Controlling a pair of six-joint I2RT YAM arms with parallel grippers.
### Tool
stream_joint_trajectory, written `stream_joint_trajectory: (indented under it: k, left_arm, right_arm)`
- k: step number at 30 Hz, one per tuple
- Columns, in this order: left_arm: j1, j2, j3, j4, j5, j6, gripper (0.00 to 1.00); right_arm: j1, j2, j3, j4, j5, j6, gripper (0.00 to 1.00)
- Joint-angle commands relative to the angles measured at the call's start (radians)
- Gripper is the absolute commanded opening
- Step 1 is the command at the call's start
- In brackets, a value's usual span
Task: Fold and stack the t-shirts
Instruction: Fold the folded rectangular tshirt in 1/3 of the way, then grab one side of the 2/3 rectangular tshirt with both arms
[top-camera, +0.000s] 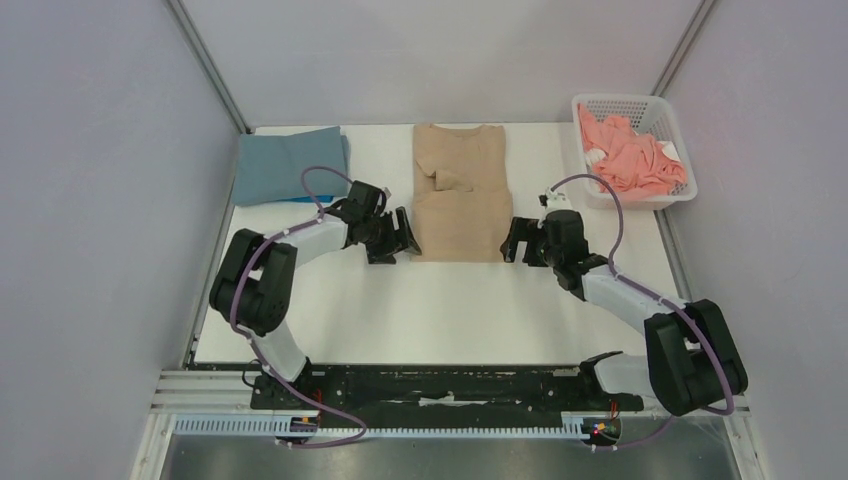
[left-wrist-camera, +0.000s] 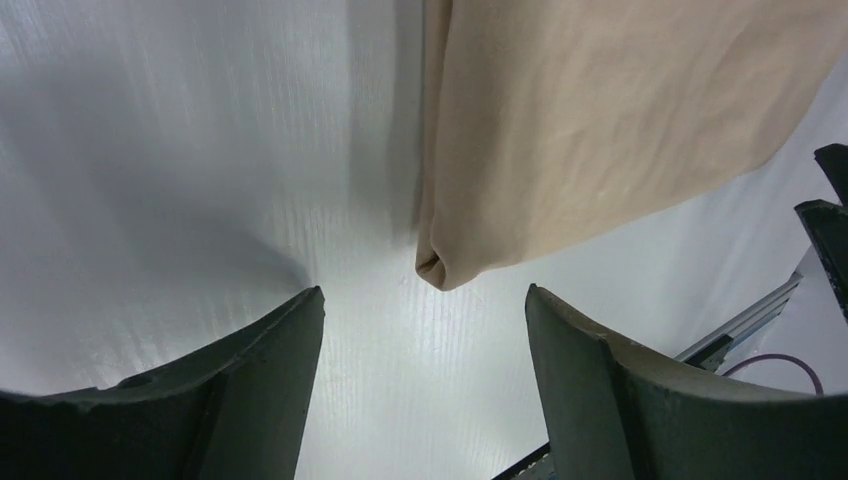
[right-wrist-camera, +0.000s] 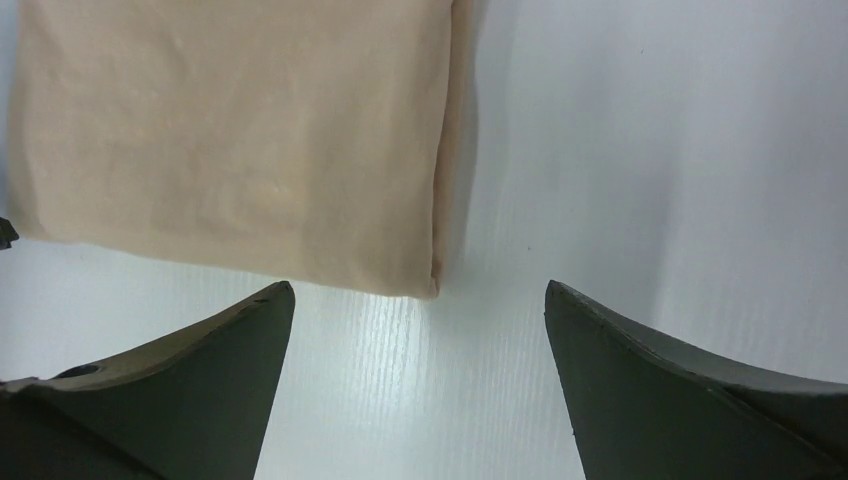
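Tan soft-cloth t-shirt (top-camera: 461, 195) lies partly folded at the middle of the white surface (top-camera: 440, 310) in your top view, with your left jaws just beside its near left corner and your right jaws just beside its near right corner. A folded grey-blue cloth shirt (top-camera: 285, 165) rests far left, and a crumpled coral pink shirt (top-camera: 632, 158) sits in the white plastic lattice basket (top-camera: 668, 125) far right. Your left wrist view shows the left jaws spread apart and empty, the tan corner ahead between them. Your right wrist view shows the right jaws likewise spread, gripping nothing.
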Motion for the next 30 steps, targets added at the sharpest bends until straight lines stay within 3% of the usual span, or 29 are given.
stream_joint_trajectory:
  k: [1, 6, 14, 19, 25, 27, 29, 30]
  left_arm:
    - [-0.012, 0.022, -0.004, 0.097, -0.001, -0.067, 0.77]
    - [-0.024, 0.073, -0.006, 0.107, 0.011, -0.075, 0.58]
    - [-0.035, 0.144, 0.015, 0.112, 0.032, -0.072, 0.34]
    - [-0.036, 0.162, 0.012, 0.108, 0.023, -0.067, 0.02]
    - [-0.036, 0.17, 0.014, 0.113, 0.01, -0.065, 0.02]
    - [-0.037, 0.163, 0.006, 0.112, -0.002, -0.067, 0.02]
    - [-0.036, 0.149, -0.011, 0.113, -0.007, -0.068, 0.02]
    - [-0.037, 0.137, -0.025, 0.117, -0.008, -0.074, 0.02]
  right_arm:
    - [0.0, 0.006, -0.019, 0.019, -0.076, 0.028, 0.97]
    - [0.0, 0.053, -0.033, 0.038, -0.1, 0.042, 0.82]
    - [0.0, 0.135, -0.035, 0.087, -0.144, 0.052, 0.57]
    - [0.0, 0.178, -0.04, 0.126, -0.176, 0.059, 0.46]
    - [0.0, 0.217, -0.038, 0.149, -0.152, 0.055, 0.38]
    - [0.0, 0.226, -0.04, 0.157, -0.152, 0.055, 0.26]
    - [0.0, 0.217, -0.053, 0.154, -0.152, 0.051, 0.01]
    - [0.0, 0.201, -0.066, 0.147, -0.151, 0.055, 0.0]
